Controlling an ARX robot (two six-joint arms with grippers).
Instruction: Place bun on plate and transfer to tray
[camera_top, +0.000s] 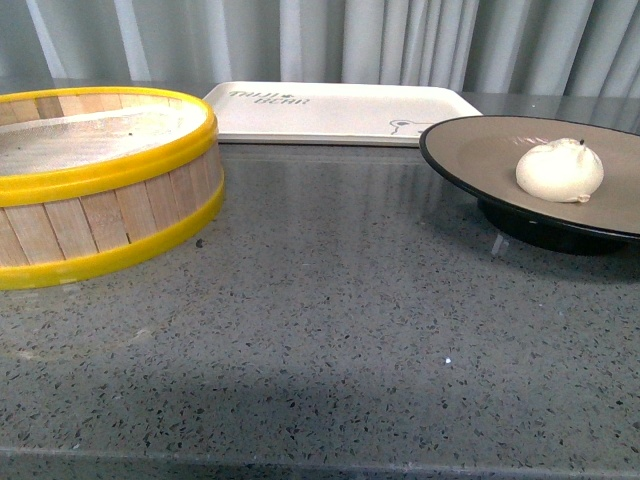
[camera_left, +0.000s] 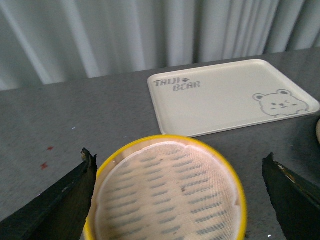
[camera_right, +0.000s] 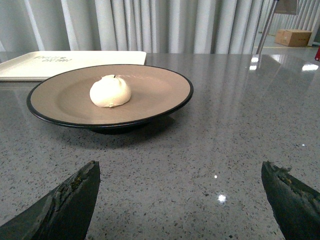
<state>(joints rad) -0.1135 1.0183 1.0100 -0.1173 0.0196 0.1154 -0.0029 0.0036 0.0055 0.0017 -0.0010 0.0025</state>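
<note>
Grey speckled tabletop (camera_top: 340, 330): glossy stone that carries every item; a pale pleated curtain (camera_top: 350, 35) hangs behind it.
Bun (camera_top: 559, 171): small, white and round, with its pinched top upward. It rests on the tan inside of the plate, a little off the middle and clear of the rim.
Plate (camera_top: 470, 150): wide and shallow with a glossy black rim. It stands on its dark foot on the stone at the right of the front view, near the tray's right corner and not on the tray.
Tray (camera_top: 330, 115): cream-white with rounded corners, lying flat at the far side of the table. The left wrist view shows the dark lettering "TAIJI BEAR" at one corner and a bear face at another.
Steamer basket (camera_top: 110, 175): wooden slats bound by yellow bands, with a flat, slotted floor. It sits at the left of the front view, near the tray's left end and well apart from the plate.
Left gripper (camera_left: 178, 155): two black fingers (camera_left: 65, 200) spread wide, hanging above the steamer basket and gripping nothing.
Right gripper (camera_right: 180, 165): black fingers (camera_right: 65, 205) spread wide and low over the stone, facing the plate; the fingertips are apart from the plate and nothing is held.
</note>
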